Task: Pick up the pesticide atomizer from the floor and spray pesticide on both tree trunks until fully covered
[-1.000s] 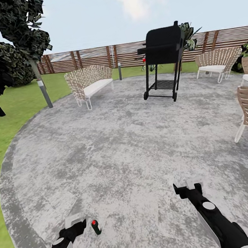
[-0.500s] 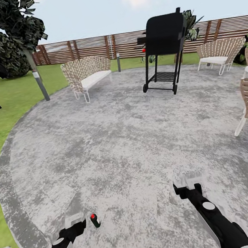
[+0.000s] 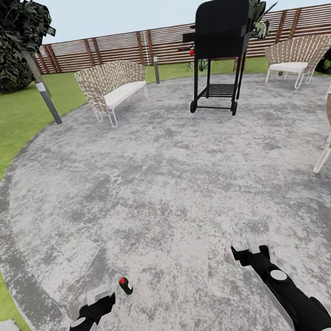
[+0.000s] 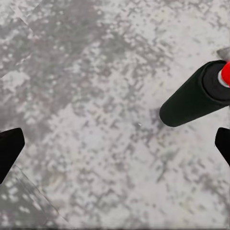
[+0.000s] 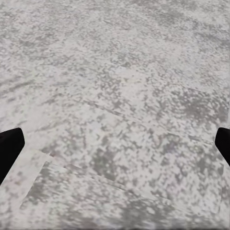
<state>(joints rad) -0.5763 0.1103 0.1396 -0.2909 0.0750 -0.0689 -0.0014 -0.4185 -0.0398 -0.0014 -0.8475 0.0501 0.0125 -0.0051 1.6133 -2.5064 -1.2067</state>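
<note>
One pesticide atomizer [image 3: 125, 285] is standing on the floor [image 3: 169, 186], just ahead of the left gripper [image 3: 99, 300] and off to its inner side.

Two grippers are hovering low over the paving — the left gripper and the right gripper [image 3: 250, 254], each with its fingers spread wide and gripping nothing. In the left wrist view the atomizer [image 4: 194, 99] is sitting near one fingertip [image 4: 223, 143], outside the gap, red top pointing away. Farther off: one black grill [image 3: 219, 44], three wicker seats, among them a bench [image 3: 113, 90] and a chair [image 3: 295, 59], one tree trunk [image 3: 42, 89] at the lawn's edge, then the fence [image 3: 115, 48]. Against half a second ago, the atomizer is lying a little farther from the left fingers, and the whole scene is sitting higher in the head view — the camera is tilting down.
</note>
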